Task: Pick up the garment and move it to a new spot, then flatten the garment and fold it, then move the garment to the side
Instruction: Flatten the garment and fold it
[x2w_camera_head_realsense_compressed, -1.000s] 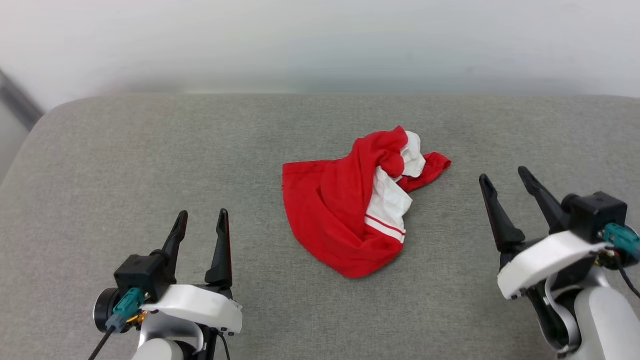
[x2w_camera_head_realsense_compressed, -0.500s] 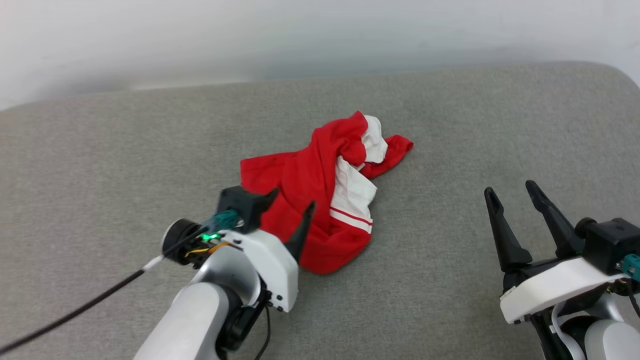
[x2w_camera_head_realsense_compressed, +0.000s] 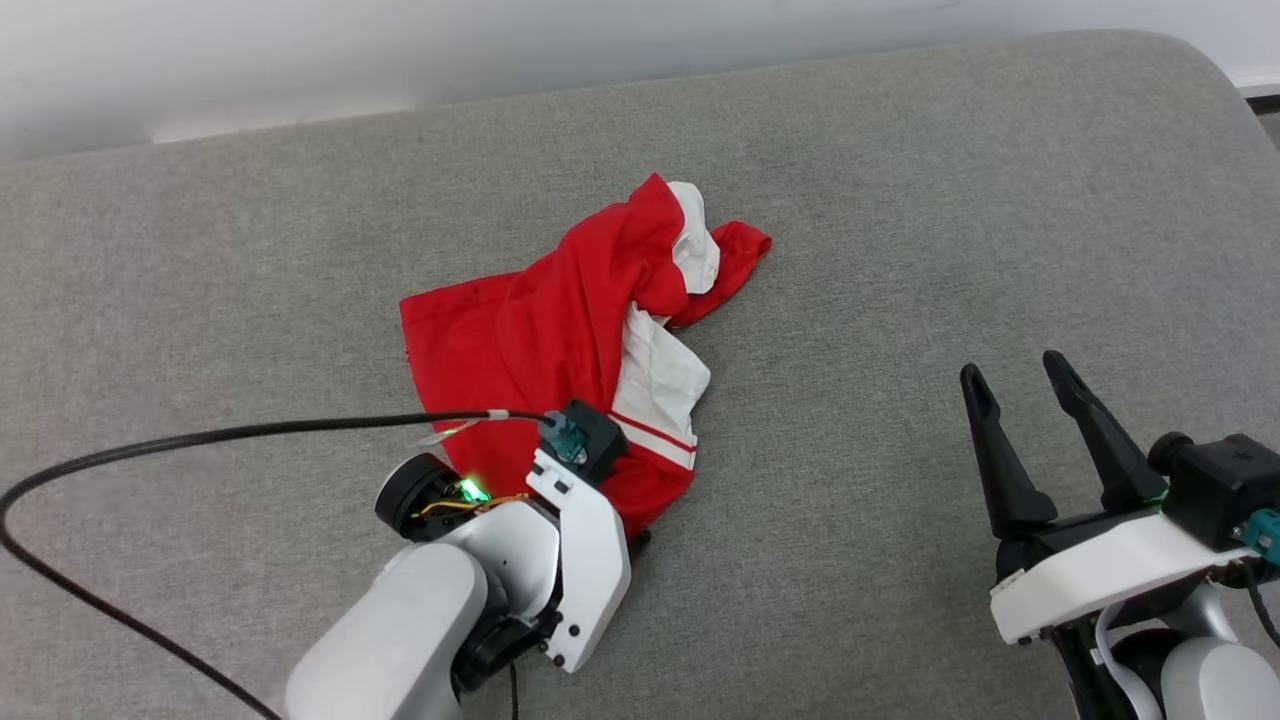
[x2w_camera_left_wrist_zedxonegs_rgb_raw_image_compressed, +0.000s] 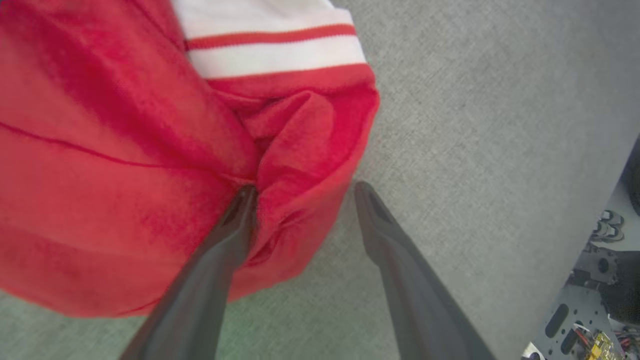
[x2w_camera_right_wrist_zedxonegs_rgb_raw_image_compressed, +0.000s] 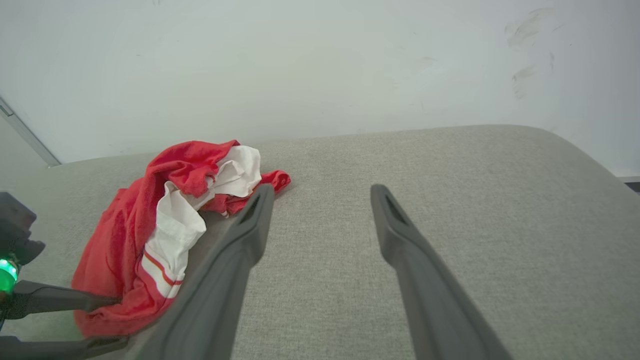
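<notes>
While straddling a red fold of the garment (x2w_camera_left_wrist_zedxonegs_rgb_raw_image_compressed: 100, 150) with the left gripper (x2w_camera_left_wrist_zedxonegs_rgb_raw_image_compressed: 305, 189) wide open and empty, sink deeper, pinch the fold between the jaws, lift slowly; right gripper (x2w_camera_head_realsense_compressed: 1013, 365) open, empty, well aside.

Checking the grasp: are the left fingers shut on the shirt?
No, the left fingers stand apart, straddling a fold of the garment.

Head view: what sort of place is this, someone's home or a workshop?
Likely a robot test room, not a home: a grey padded surface against a bare white wall, one crumpled garment laid out, and exposed metal and wiring past its edge.
</notes>
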